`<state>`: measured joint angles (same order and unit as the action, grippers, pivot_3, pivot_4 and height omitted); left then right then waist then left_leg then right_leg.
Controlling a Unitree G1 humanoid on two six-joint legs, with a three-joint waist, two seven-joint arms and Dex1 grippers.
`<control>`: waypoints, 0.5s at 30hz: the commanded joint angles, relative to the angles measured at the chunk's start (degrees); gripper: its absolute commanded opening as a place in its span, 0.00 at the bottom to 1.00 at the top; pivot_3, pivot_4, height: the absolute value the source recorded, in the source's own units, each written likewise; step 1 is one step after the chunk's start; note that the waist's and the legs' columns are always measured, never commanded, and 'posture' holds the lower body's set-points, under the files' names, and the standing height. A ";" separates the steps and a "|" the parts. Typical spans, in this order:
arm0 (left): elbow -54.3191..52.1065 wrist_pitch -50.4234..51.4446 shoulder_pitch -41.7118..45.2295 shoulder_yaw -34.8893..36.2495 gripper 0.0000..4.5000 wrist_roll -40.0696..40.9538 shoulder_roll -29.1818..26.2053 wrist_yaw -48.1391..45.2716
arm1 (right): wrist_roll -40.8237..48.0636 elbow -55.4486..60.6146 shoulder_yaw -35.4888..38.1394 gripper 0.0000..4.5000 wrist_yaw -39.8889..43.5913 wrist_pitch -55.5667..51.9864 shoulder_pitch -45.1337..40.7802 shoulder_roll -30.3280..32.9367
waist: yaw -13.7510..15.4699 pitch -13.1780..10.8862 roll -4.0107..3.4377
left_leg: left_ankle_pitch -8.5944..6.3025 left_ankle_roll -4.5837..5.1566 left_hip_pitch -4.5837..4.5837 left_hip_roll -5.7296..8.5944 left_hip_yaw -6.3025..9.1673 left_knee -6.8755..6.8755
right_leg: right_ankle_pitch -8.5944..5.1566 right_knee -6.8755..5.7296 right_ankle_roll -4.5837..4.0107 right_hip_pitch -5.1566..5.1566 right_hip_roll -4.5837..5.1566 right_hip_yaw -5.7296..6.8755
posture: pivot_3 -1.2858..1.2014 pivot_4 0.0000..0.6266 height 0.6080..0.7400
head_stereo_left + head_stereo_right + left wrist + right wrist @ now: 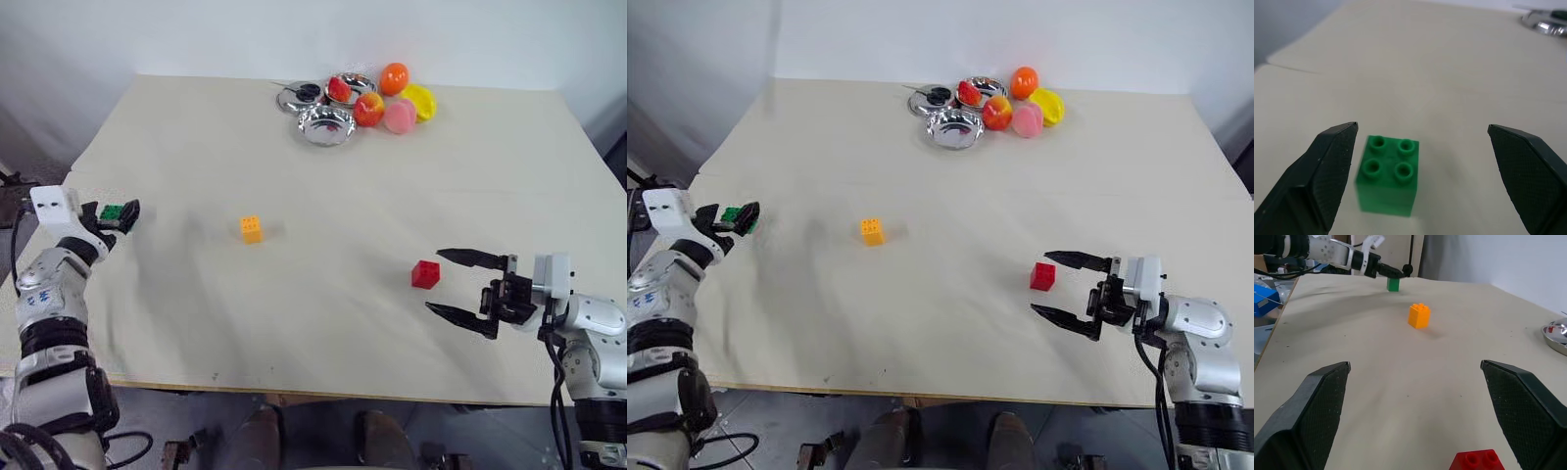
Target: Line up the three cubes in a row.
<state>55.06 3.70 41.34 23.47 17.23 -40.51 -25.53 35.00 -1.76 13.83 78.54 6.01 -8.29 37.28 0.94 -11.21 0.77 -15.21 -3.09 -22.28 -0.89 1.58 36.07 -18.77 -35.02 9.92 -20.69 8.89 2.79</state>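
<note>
Now the left gripper (1422, 142) is gaping wide around the green cube (1388, 175), seemingly w/o touching, near the tabletop's (323, 176) left edge. Orange-yellow cube (252, 229) is sitting mid-table; right gripper (453, 286), also open, is hovering beside the red cube (425, 274).

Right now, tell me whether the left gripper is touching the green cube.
Apart. In the left wrist view the green cube sits on the table between the open fingers of the left gripper, with bare table showing on both sides.
</note>
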 commanded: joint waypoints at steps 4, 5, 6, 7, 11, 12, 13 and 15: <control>8.01 -3.33 4.21 -1.40 0.92 -3.29 -2.78 0.54 | 1.30 3.05 1.61 1.00 -1.77 -0.34 1.74 -0.17 | -0.36 -0.01 0.02 | 0.00 0.00 0.00 -0.02 -0.07 -0.02 | 0.00 -0.01 0.00 -0.05 0.00 0.00 | 0.52 0.24 1.00; 8.63 -3.56 4.56 -1.50 0.87 -3.43 -2.86 0.46 | 1.30 3.19 1.70 1.00 -1.99 -0.28 1.90 -0.16 | -0.37 -0.01 0.02 | 0.00 0.00 0.00 -0.02 -0.07 -0.01 | 0.00 -0.02 0.00 -0.05 0.00 0.00 | 0.52 0.24 1.00; 9.17 -3.60 4.87 -1.52 0.80 -3.48 -2.94 0.27 | 1.29 3.31 1.80 1.00 -2.32 -0.23 2.08 -0.18 | -0.39 -0.01 0.03 | 0.00 0.00 0.00 -0.02 -0.06 0.00 | 0.00 -0.03 0.00 -0.04 0.00 0.00 | 0.52 0.24 1.00; 9.56 -3.84 5.07 -1.54 0.73 -3.64 -3.10 0.32 | 1.25 3.44 1.89 1.00 -2.49 -0.01 2.40 -0.23 | -0.38 -0.01 0.03 | 0.00 0.00 0.00 -0.02 -0.07 0.00 | 0.00 -0.03 0.00 -0.04 0.00 0.00 | 0.52 0.24 1.00; 9.41 -4.12 4.49 -2.36 0.44 -4.00 -4.31 -4.36 | 1.06 3.86 2.37 1.00 -3.32 0.86 3.65 -0.23 | -0.40 -0.02 0.04 | -0.01 0.01 0.00 -0.02 -0.07 0.00 | 0.00 -0.04 0.00 -0.05 0.00 0.00 | 0.52 0.24 1.00; 8.32 -3.94 3.40 -2.69 0.37 -3.67 -5.33 -8.43 | 1.05 3.95 2.71 1.00 -3.52 1.12 4.05 -0.07 | -0.44 -0.03 0.05 | -0.01 0.01 0.00 -0.03 -0.07 0.00 | 0.00 -0.04 0.00 -0.05 0.00 0.00 | 0.52 0.24 1.00; 7.54 -3.75 2.60 -2.81 0.33 -3.37 -6.11 -11.49 | 1.08 4.21 2.95 1.00 -3.73 1.27 4.46 0.07 | -0.58 -0.03 0.05 | -0.01 0.00 0.00 -0.03 -0.08 -0.01 | 0.00 -0.04 0.00 -0.06 0.00 0.00 | 0.52 0.24 1.00; 2.97 -4.94 -0.84 -1.34 0.34 0.33 -7.97 -23.93 | 1.78 5.00 4.24 1.00 -3.68 1.17 5.44 0.85 | -0.89 -0.03 0.05 | -0.01 0.00 -0.01 -0.04 -0.12 -0.05 | 0.00 -0.04 0.00 -0.10 0.00 0.00 | 0.52 0.24 1.00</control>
<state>62.05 0.53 41.68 20.96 15.03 -46.42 -41.72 35.28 1.19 15.26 75.14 6.32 -3.46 37.31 0.04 -11.24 0.83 -15.22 -3.09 -22.29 -0.94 1.38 35.97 -18.77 -35.06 9.92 -20.85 8.89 2.79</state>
